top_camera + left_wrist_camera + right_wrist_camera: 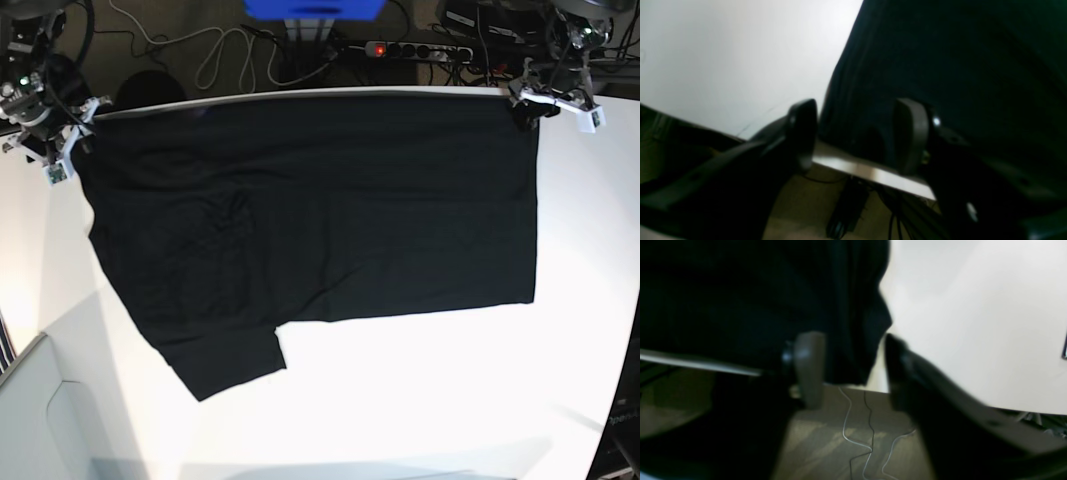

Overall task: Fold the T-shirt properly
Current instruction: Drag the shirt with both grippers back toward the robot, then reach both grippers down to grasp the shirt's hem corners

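Base view, L to R: right gripper [72, 140] sat at far-left corner of the white tabletop [420, 400], jaws spread w/ the T-shirt [310, 210] edge hanging loose between them, nothing pinched. T-shirt lay flat, plain black side up, spanning most of the far half of tabletop, one sleeve [225, 365] pointing toward near edge. Left gripper [527, 108] at far-right shirt corner, jaws also spread, cloth edge just beside one finger [910, 133].

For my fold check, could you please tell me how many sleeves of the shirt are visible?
1: a sleeve sticks out at the shirt's near-left corner in the base view. A second may be folded under and hidden.
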Robot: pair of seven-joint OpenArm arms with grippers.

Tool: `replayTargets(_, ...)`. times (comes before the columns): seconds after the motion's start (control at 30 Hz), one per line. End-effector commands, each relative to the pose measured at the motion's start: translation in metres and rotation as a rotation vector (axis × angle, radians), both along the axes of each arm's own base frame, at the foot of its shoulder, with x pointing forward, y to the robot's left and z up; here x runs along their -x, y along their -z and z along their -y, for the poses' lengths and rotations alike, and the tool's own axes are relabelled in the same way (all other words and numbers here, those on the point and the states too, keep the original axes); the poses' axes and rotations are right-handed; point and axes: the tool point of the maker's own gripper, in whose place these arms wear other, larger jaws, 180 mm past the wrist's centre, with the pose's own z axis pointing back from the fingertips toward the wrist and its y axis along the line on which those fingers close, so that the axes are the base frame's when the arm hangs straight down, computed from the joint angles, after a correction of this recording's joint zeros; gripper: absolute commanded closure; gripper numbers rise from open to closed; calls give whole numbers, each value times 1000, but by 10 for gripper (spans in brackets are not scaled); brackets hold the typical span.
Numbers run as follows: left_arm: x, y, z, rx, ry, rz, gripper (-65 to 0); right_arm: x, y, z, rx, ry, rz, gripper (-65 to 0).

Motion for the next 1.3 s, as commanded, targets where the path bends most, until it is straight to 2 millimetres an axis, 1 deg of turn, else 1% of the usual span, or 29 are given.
replayTargets(0.0, -6, -10, -3, -20, 10, 38, -360, -5, -9, 5, 20, -6, 30, -356)
replayTargets(0.07, -5, -11, -5, -23, 6, 40, -348, -7, -12, 5, 23, -10, 36, -402)
replayTargets(0.1, -5, -16, -9, -35, -4, 51, -339, -8, -15, 4, 27, -14, 45, -406)
replayTargets(0.17, -7, -30, -17, -54, -30, 89, -331, -13, -26, 6, 45, -12, 79, -404)
replayTargets(0.3, -15, -66, -29, -87, -58, 196, -331, -20, -55, 17, 79, 49, 177, -404)
replayTargets(0.37, -28, -82, -30, -110, -56, 253, -332, -34, -66, 15, 83, 45, 225, -404)
replayTargets(0.47, -52, -101, -40, -155, -65, 323, -332, -57, -79, 15, 76, 49, 291, -404)
replayTargets(0.53, -71, -113, -47, -203, -61, 354, -332, -80, -80, 6, 44, 29, 321, -407)
replayTargets(0.63, -102, -115, -56, -224, -71, 381, -332, -116, -76, 0, 1, -3, 334, -409)
replayTargets(0.73, -139, -111, -62, -235, -49, 374, -332, -154, -67, -6, -65, -10, 332, -409)
replayTargets(0.83, -177, -92, -67, -216, -13, 326, -332, -195, -60, -6, -147, 21, 324, -410)
replayTargets(0.9, -200, -85, -71, -202, -10, 337, -332, -218, -55, -8, -201, 37, 308, -410)
replayTargets(0.93, -213, -79, -72, -198, -3, 339, -332, -232, -53, -11, -234, 44, 308, -410)
replayTargets(1.0, -233, -68, -72, -195, 10, 350, -332, -254, -49, -19, -295, 42, 319, -410)
replayTargets(1.07, -256, -56, -64, -179, 38, 360, -332, -273, -45, -30, -344, 30, 339, -410)
replayTargets(1.13, -274, -46, -56, -164, 62, 368, -332, -285, -40, -38, -345, 5, 347, -410)
replayTargets(1.2, -285, -30, -51, -142, 69, 363, -332, -287, -32, -43, -322, -16, 345, -410)
replayTargets(1.27, -302, -22, -42, -122, 74, 382, -332, -289, -31, -43, -302, -26, 359, -410)
